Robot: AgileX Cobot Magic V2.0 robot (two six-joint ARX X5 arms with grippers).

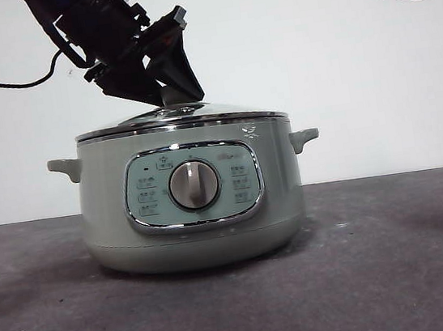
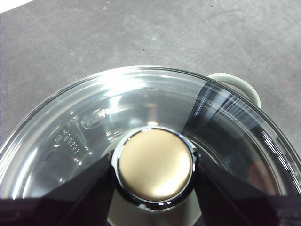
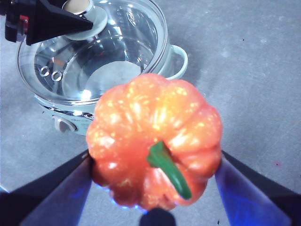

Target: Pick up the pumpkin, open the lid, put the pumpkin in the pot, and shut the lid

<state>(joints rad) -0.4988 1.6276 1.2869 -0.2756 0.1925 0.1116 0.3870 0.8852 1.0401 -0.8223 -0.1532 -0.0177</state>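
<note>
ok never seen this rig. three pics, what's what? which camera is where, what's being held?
It is a two-armed table robot; each arm ends in a black two-jawed end effector. The front view comes from a low camera looking level across the dark table. The other two come from cameras on the wrists.

On the table stands the green pot with its glass lid on. The left end effector sits at the lid's knob, one jaw on each side; it grips the knob. In the front view it is the dark shape above the pot.

The right end effector holds the orange pumpkin in the air, off to one side of the pot.
</note>
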